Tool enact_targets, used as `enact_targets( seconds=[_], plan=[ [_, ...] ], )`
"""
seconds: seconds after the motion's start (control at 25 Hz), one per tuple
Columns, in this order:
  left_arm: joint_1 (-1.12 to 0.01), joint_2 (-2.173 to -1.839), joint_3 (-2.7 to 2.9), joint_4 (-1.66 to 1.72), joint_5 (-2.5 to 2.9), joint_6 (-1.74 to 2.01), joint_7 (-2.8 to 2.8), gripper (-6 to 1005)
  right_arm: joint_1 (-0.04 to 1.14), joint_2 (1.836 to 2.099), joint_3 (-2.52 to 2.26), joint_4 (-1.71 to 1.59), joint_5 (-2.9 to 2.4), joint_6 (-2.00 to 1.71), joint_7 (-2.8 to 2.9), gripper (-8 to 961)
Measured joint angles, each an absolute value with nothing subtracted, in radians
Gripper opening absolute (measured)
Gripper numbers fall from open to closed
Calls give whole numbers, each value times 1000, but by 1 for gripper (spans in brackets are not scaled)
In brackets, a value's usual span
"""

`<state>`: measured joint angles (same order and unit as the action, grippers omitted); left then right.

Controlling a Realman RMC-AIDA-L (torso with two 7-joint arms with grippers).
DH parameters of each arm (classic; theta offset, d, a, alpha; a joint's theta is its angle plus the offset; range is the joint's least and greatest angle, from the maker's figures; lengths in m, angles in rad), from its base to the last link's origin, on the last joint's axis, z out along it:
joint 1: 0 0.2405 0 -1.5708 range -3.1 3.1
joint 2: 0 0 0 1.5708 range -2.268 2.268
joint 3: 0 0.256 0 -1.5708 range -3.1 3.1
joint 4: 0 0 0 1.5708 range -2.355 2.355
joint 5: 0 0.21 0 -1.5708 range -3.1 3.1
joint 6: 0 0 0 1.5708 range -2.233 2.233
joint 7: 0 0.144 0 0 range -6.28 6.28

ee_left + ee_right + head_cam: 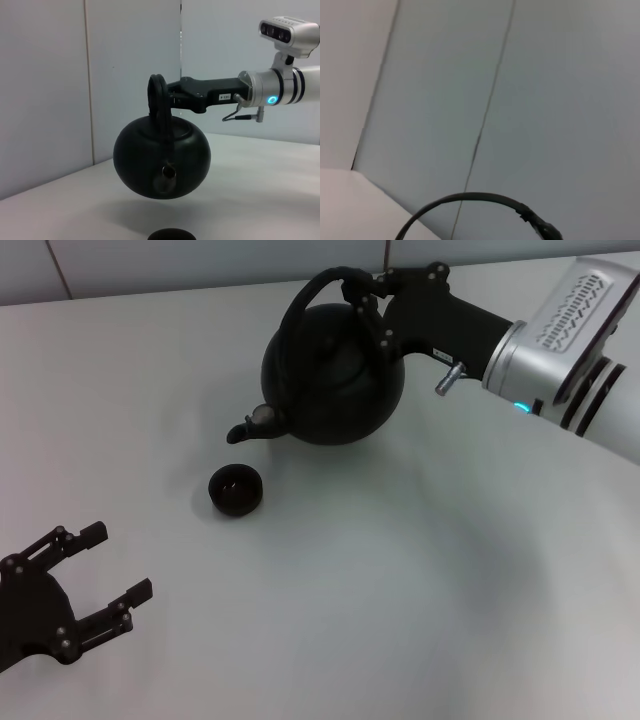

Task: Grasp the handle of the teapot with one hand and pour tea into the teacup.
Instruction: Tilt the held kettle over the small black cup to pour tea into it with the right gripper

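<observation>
The big round black teapot [335,375] hangs in the air above the white table, tilted with its short spout [243,430] low and aimed toward the teacup. My right gripper [368,300] is shut on the arched black handle [300,308] at its top. In the left wrist view the teapot [161,160] is clear of the table, spout [167,172] facing the camera, handle [159,102] held by the right gripper [167,100]. The small black teacup [236,489] stands on the table just below and in front of the spout; its rim shows in the left wrist view [171,234]. My left gripper [100,575] is open and idle at the near left.
The white table [420,580] stretches around the cup. A pale panelled wall [100,75] stands behind it. The right arm's silver forearm [580,330] reaches in from the far right. The right wrist view shows only the wall, part of the table and the teapot's arched black handle [470,199].
</observation>
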<state>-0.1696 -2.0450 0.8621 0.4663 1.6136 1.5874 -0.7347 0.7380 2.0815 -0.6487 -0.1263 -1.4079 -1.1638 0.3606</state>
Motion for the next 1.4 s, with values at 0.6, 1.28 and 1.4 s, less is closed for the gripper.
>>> enact_targets(
  seconds=[0.6, 1.28, 1.4],
  plan=[
    [-169, -2044, 859, 466, 1614, 1587, -735, 808, 758, 2084, -730, -168, -1408, -1166, 233, 78],
    [-176, -2044, 848, 466, 1619, 1589, -735, 807, 769, 2086, -794, -204, -1408, -1160, 152, 77],
    [-176, -2044, 848, 466, 1619, 1587, -735, 807, 773, 2086, -802, -205, -1408, -1160, 138, 77]
  ],
)
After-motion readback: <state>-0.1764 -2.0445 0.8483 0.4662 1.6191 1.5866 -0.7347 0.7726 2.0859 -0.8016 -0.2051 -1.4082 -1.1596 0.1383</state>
